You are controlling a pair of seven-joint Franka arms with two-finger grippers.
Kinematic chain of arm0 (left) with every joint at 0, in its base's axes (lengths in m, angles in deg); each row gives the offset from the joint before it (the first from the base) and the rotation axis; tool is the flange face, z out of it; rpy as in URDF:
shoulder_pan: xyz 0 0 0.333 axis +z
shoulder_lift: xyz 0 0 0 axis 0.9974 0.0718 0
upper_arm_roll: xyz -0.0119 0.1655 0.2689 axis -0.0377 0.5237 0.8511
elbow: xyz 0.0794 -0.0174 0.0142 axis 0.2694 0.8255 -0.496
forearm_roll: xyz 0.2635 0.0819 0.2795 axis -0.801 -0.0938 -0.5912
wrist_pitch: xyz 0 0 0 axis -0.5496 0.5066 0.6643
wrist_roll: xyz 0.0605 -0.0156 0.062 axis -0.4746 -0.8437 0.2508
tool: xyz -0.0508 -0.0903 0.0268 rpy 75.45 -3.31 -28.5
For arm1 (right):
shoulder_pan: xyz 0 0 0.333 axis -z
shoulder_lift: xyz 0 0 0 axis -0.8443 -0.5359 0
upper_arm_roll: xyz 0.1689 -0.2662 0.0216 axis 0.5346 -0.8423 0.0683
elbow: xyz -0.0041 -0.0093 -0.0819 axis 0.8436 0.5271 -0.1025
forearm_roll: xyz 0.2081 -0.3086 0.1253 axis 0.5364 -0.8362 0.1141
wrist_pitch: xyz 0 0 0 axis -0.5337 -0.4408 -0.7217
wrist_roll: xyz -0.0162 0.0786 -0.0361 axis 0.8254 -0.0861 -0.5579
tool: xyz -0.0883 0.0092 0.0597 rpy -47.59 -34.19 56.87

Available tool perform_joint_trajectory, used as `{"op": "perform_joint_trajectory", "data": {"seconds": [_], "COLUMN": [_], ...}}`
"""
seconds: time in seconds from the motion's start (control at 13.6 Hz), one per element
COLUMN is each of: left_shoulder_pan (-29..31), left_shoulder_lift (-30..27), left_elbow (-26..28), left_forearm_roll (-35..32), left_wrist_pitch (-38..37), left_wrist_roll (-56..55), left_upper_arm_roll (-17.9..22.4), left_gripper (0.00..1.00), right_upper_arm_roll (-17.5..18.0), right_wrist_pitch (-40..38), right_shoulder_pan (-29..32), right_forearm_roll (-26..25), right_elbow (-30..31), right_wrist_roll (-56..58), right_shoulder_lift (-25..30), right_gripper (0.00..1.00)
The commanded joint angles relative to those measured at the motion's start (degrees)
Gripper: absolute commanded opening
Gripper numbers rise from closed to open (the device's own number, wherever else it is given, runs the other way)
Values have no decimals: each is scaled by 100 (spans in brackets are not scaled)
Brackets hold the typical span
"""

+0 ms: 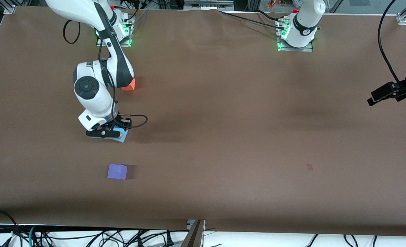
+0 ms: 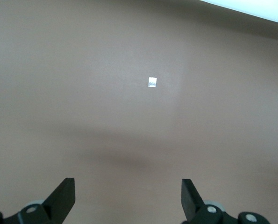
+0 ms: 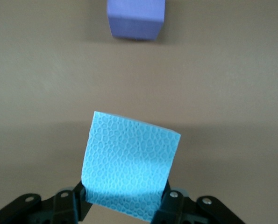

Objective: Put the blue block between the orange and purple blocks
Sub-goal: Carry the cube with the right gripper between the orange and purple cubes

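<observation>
Right gripper [image 1: 115, 133] clamped on blue block [image 3: 128, 166]

You have a brown matte surface [image 1: 223, 120], lightly creased; loose cables [image 1: 86, 236] trail along its camera-side edge.

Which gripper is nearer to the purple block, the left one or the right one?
The right. The right gripper is shut on the blue block, just farther from the front camera than the purple block. The left gripper waits open toward the left arm's end of the table.
</observation>
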Motion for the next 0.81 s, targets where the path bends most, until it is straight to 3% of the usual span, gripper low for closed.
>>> {"op": "perform_joint_trajectory", "data": {"seconds": [0.0, 0.15, 0.44, 0.74], "left_shoulder_pan": [51, 42, 33, 33], "left_shoulder_lift": [85, 85, 85, 85], "left_elbow": [-180, -180, -188, -188], "left_forearm_roll": [67, 85, 76, 68], "left_wrist_pitch": [-90, -90, -90, -90], "left_wrist_roll": [41, 32, 32, 32], "left_upper_arm_roll": [-11, -11, -19, -20], "left_gripper": [100, 100, 100, 100], "right_upper_arm_roll": [26, 26, 26, 26], "right_wrist_pitch": [551, 579, 579, 710], "right_shoulder_pan": [59, 59, 59, 67], "right_forearm_roll": [130, 366, 1359, 1413], "right_elbow": [695, 819, 907, 907], "right_wrist_roll": [600, 1241, 2683, 2931], "right_shoulder_lift": [331, 340, 269, 33], "right_gripper": [24, 24, 24, 24]}}
